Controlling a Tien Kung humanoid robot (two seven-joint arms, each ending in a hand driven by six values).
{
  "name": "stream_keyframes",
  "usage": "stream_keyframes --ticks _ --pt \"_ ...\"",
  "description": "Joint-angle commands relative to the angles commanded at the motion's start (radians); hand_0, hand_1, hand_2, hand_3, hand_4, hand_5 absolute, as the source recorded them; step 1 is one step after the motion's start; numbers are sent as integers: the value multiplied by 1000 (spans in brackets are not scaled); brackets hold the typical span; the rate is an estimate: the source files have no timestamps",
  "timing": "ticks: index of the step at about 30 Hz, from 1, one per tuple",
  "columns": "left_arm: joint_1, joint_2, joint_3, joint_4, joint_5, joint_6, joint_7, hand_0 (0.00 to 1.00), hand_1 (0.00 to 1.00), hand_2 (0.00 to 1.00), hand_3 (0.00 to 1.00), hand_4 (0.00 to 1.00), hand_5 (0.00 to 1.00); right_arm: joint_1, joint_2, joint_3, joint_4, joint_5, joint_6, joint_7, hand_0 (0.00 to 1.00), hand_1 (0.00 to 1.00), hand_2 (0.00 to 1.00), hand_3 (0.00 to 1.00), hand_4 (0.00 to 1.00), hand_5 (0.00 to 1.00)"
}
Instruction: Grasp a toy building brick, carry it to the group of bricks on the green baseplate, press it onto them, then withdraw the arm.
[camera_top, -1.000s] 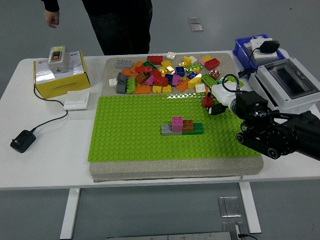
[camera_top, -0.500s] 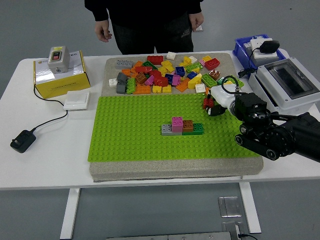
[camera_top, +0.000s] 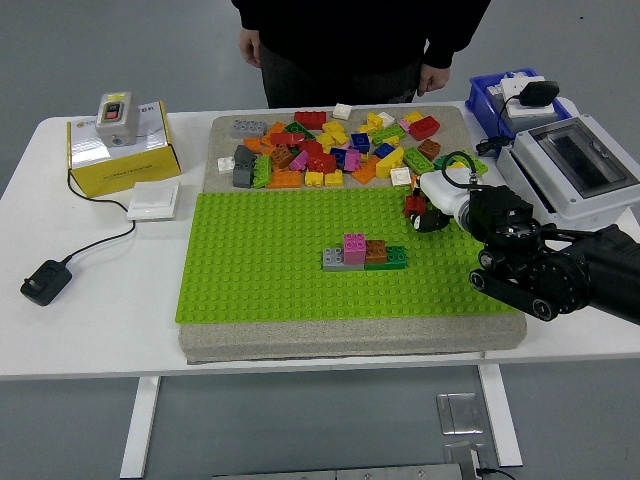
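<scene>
The green baseplate (camera_top: 270, 260) lies on a grey foam pad. Near its middle stands a group of bricks (camera_top: 364, 253): grey, pink, orange and dark green. Behind the plate is a loose pile of coloured bricks (camera_top: 330, 148). My right hand (camera_top: 428, 208) comes in from the right over the plate's upper right corner, fingers curled on a small red brick (camera_top: 415, 206). It is up and to the right of the group, apart from it. My left arm is out of view.
A yellow box (camera_top: 118, 157) with a grey switch unit on top stands at the left, with a white plate (camera_top: 154, 199) and a black power adapter (camera_top: 45, 281) nearby. A blue bin (camera_top: 505, 98) and a grey enclosure (camera_top: 575, 160) are at the right. A person stands at the far side.
The person at the far side has walked to the right. My right hand with the red brick has barely shifted.
</scene>
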Motion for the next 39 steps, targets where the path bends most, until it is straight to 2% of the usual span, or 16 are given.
stream_keyframes --ticks 5,6,12,13,30,35,39 --pt "1 -1 0 0 0 4 -5 734 721 729 821 225 621 0 0 -2 2 -2 -6 1 170 230 661 715 500 408" --pt "2 -1 0 0 0 5 -5 731 719 729 819 217 627 0 0 -2 2 -2 -7 1 170 224 616 706 497 406" --pt "2 -1 1 0 -2 9 -11 731 719 729 819 217 627 0 -1 -1 2 -2 -11 1 170 224 616 706 497 406" --pt "2 -1 1 0 0 10 -11 730 719 729 817 209 635 0 -1 -1 3 -2 -12 1 168 221 560 690 490 405" --pt "8 -3 -5 0 10 16 -12 729 716 725 805 194 649 0 -19 22 35 -35 -23 -8 168 215 548 680 481 400" --pt "9 -4 -6 0 9 17 -12 727 716 724 802 190 660 -6 -40 53 72 -73 -24 -17 169 215 549 681 477 396" --pt "10 -4 -7 0 6 18 -12 727 715 724 797 182 665 -19 -75 93 127 -118 -21 -30 170 214 549 679 463 381"
